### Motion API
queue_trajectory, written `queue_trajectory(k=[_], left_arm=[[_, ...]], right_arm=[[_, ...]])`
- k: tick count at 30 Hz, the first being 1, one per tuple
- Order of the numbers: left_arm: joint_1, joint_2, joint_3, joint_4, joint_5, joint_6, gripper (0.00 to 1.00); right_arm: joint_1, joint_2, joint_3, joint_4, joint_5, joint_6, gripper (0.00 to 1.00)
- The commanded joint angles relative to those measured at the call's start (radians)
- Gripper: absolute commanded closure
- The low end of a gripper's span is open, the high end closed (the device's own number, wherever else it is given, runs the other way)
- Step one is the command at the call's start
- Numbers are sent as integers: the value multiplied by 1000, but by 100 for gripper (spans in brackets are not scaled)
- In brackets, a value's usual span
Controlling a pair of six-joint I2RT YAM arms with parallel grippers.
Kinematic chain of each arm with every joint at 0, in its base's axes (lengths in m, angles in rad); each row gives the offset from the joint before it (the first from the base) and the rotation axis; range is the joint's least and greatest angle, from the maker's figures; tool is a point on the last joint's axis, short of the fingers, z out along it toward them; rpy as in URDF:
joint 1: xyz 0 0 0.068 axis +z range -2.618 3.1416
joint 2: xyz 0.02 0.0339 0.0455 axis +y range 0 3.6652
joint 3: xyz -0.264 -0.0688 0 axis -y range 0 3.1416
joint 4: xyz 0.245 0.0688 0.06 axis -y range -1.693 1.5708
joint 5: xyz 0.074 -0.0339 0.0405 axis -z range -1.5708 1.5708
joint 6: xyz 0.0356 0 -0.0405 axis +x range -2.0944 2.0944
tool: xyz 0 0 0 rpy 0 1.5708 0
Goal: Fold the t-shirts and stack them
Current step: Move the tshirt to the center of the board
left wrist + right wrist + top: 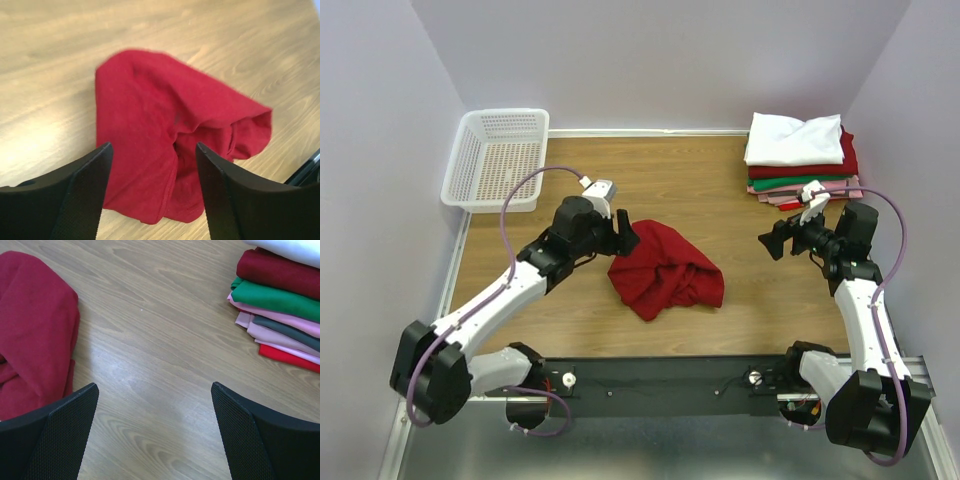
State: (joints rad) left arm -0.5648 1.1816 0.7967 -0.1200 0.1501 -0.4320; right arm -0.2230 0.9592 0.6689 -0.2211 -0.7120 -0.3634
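You are looking at a crumpled dark red t-shirt (665,270) lying in a loose heap on the worktop (720,200). Judging by its folds, it is light, limp cloth that will sag and bunch wherever you lift it, so a pinch on a hem or a shoulder seam is likely to serve better than a grab at the middle of the heap.

The left fingers (152,192) are standing apart with nothing between them, hovering just above the shirt's near edge; the cloth is showing in the gap and spreading out ahead of them. The right fingers (155,432) are spread wide and empty over bare wood, with the shirt lying off to their left and the stack of folded t-shirts (280,300) ahead to their right, well apart from both.
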Motion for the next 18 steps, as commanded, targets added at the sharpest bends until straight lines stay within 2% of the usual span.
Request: queue_trajectory(k=[1,11,18], left_arm=[[2,-117,-2,-10,-84,9,22],[17,-301,-54,-38,-84,-40,11],[26,-339,-85,-43,-60,-63,9]], right_arm=[[-7,4,0,-15,-35,-17,0],[-7,9,-3,-23,-55,-26,0],[-7,10,-5,-29,-70,-35,0]])
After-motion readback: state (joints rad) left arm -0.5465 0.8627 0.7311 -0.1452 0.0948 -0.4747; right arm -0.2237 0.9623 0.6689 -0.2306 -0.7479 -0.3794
